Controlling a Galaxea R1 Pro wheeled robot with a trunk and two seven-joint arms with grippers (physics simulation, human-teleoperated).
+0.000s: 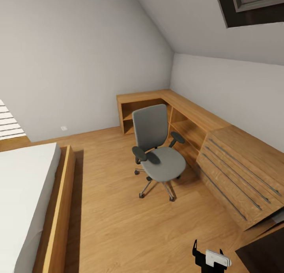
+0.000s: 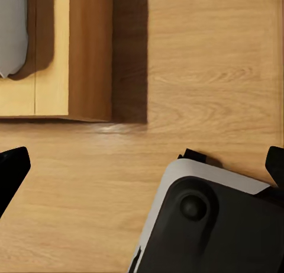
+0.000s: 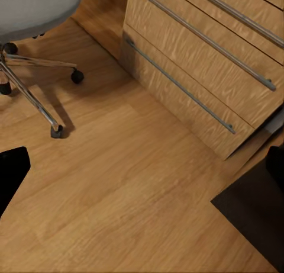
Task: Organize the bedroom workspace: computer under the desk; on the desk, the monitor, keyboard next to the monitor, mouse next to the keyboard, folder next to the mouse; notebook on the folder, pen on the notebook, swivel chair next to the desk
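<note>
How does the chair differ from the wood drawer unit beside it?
The chair is grey padded with black armrests; the drawer unit is light wood with long metal bar handles. The chair stands on a chrome wheeled star base; the drawer unit sits flat on the floor. The chair stands clear of the wall; the drawer unit runs along it. Both rest on the same plank floor.

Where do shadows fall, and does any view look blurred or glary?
Head view: sharp, soft shadow under the grey padded swivel chair; left wrist view: dark shadow band beside the light wood bed frame; right wrist view: thin shadows from the chair's chrome base; no glare.
</note>
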